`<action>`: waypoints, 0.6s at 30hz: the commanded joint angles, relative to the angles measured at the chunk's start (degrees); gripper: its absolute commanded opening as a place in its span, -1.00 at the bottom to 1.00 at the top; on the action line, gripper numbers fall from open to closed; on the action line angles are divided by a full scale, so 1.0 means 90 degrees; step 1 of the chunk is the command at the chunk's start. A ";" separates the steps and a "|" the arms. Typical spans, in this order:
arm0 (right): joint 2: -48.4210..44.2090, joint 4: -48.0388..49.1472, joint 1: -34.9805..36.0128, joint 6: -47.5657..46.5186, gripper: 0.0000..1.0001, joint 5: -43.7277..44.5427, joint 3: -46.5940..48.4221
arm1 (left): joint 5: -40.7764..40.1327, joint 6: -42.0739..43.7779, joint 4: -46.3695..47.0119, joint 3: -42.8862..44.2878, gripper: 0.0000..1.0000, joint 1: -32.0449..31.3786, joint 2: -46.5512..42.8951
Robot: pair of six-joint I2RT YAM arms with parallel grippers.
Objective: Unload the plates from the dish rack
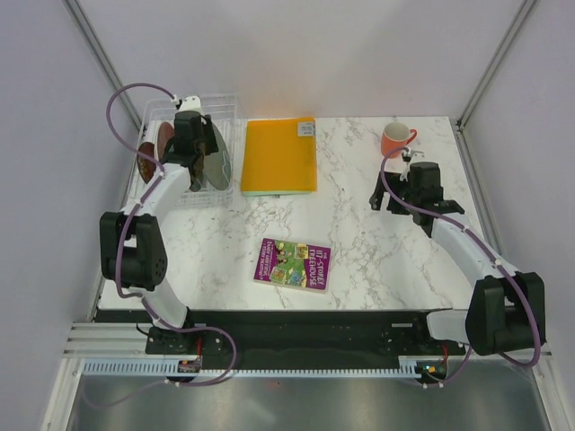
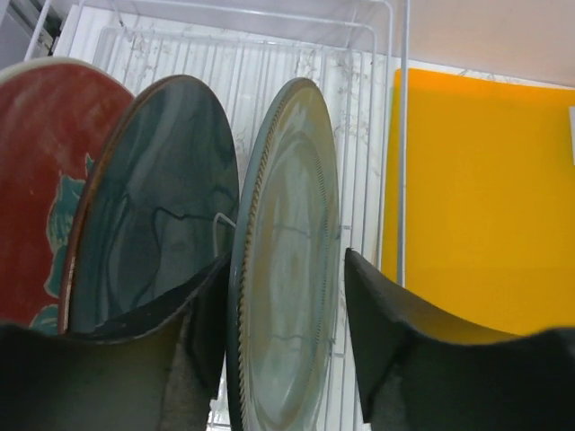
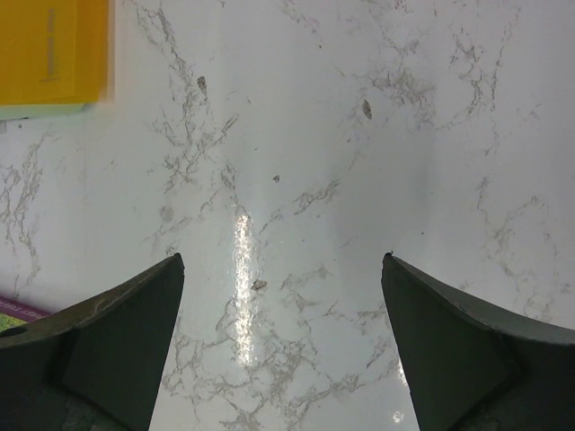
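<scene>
The dish rack [image 1: 229,112] stands at the table's back left with plates on edge in it. In the left wrist view the red plate with teal blotches [image 2: 36,171], the dark teal plate [image 2: 153,206] and the grey-green plate [image 2: 287,215] stand side by side between the rack's wires [image 2: 269,72]. My left gripper [image 2: 286,260] is open and straddles the grey-green plate's rim. Its left finger [image 2: 211,314] sits between the teal and grey-green plates, and its right finger [image 2: 386,323] stands apart from the plate. From above, the left gripper [image 1: 205,154] covers most of the plates; the grey-green plate [image 1: 220,172] and a small dark red plate [image 1: 146,163] show. My right gripper [image 3: 281,260] [image 1: 388,199] is open and empty over bare marble.
An orange folder [image 1: 279,154] [image 2: 485,197] lies just right of the rack. An orange mug [image 1: 393,139] stands at the back right, close to my right arm. A colourful book [image 1: 292,264] lies in the middle front of the marble table [image 1: 359,251].
</scene>
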 commanded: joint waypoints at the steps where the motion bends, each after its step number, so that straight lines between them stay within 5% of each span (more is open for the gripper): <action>1: 0.0106 0.0166 0.0015 -0.0149 0.96 0.0116 0.0267 | -0.0227 0.0279 0.0212 0.0417 0.07 0.0009 0.0185; 4: 0.0067 0.0137 0.0015 -0.0168 0.96 0.0165 0.0257 | -0.0226 0.0338 0.0095 0.0544 -0.10 0.0009 0.0342; 6: -0.0002 0.0127 0.0015 -0.0158 0.96 0.0184 0.0247 | -0.0256 0.0357 0.0046 0.0583 -0.81 0.0009 0.0410; 7: -0.0021 0.0127 0.0025 -0.0158 0.96 0.0204 0.0238 | -0.0314 0.0347 -0.0002 0.0651 -0.95 0.0000 0.0430; 18: -0.0343 -0.0049 0.0015 -0.0129 0.96 0.0340 0.0169 | -0.1455 0.1031 -0.0471 0.1597 -0.95 -0.0322 0.0498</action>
